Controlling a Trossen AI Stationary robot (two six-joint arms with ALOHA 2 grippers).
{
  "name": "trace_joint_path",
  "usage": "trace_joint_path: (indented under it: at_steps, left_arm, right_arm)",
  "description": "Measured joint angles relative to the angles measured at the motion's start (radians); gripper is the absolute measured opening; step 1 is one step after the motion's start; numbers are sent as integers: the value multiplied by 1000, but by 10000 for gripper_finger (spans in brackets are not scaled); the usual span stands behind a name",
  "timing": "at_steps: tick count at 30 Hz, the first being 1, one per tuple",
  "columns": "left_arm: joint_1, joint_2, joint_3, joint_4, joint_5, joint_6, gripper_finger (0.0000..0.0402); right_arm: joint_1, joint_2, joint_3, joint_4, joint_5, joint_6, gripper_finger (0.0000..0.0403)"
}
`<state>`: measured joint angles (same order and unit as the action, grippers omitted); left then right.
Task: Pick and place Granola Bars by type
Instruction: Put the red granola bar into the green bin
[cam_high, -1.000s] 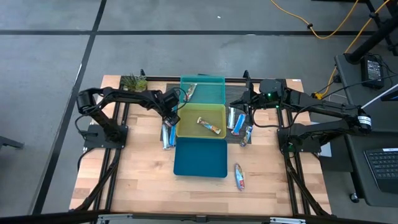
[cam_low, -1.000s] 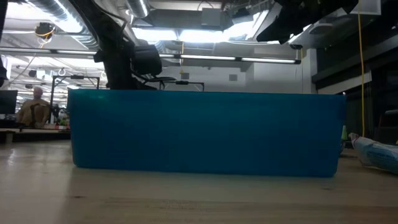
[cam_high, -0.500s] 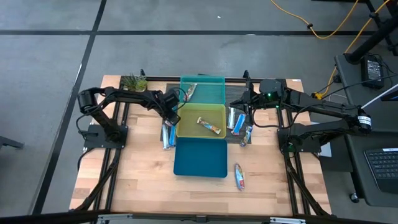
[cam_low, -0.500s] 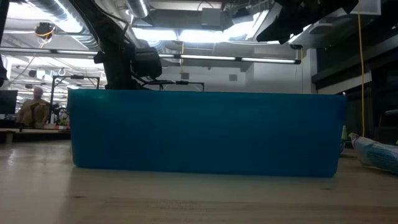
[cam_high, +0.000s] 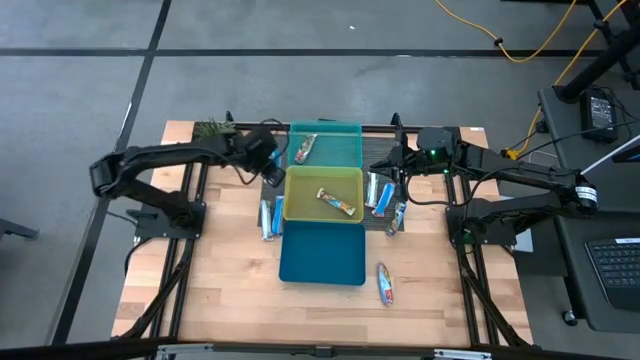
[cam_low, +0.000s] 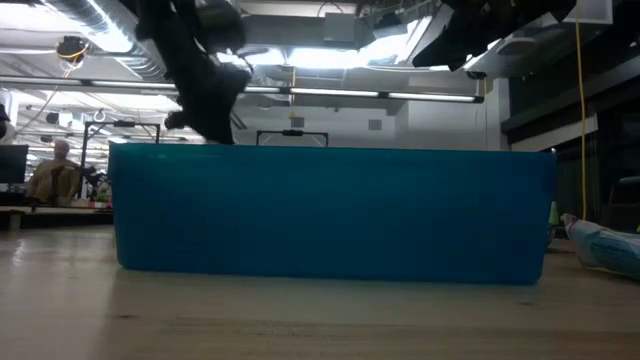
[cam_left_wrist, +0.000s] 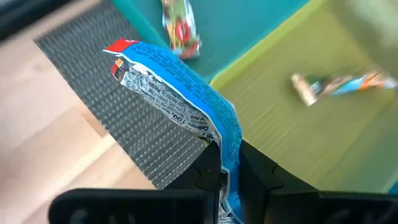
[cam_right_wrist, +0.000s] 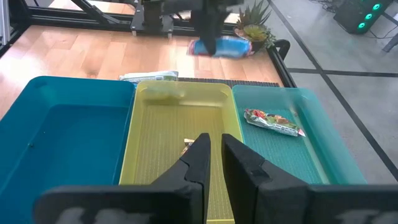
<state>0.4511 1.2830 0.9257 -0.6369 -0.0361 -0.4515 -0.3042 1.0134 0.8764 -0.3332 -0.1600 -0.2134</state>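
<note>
Three square plastic bins in a row down the middle of the light wooden table (cam_high: 230, 285): teal bin (cam_high: 338, 144) farthest back, yellow-green bin (cam_high: 300, 205) in the centre, blue bin (cam_high: 322, 255) nearest the front edge.

Left hand (cam_high: 268, 163) raised just beside the left wall of the teal bin, near the corner where it meets the yellow-green bin. Fingers clamped on a shiny blue-and-white wrapped granola bar (cam_left_wrist: 177, 78) with a red end, gripped by its lower end, the rest sticking up and tilted above the dark mesh mat (cam_left_wrist: 112, 112) at the bins' edge.

Right hand (cam_high: 381, 167) held at the right side of the bins, near the seam of the teal and yellow-green bins. Fingers (cam_right_wrist: 200, 158) nearly together, a narrow gap between them, nothing held.

Inside the teal bin, one bar with a red-and-green marked wrapper (cam_high: 306, 147). Inside the yellow-green bin, one bar with a blue-and-orange wrapper (cam_high: 339, 203), lying slantwise. Blue bin without any bar visible.

Loose on the table: two blue-white bars (cam_high: 270, 217) left of the yellow-green bin, a cluster of blue bars (cam_high: 385, 200) right of it, one more bar (cam_high: 385, 283) alone near the blue bin's right front corner.

Small green potted plant (cam_high: 212, 129) at the back left corner of the table.
</note>
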Motion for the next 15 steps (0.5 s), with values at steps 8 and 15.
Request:
trace_joint_path:
  at_steps: [8,15]
  left_arm:
    - [0,-69,1,-12,2,-17,23]
    - [2,-24,113,-15,36,34,23]
  right_arm:
    - [0,0,0,0,0,0,44]
    - [0,0,0,0,0,-1,44]
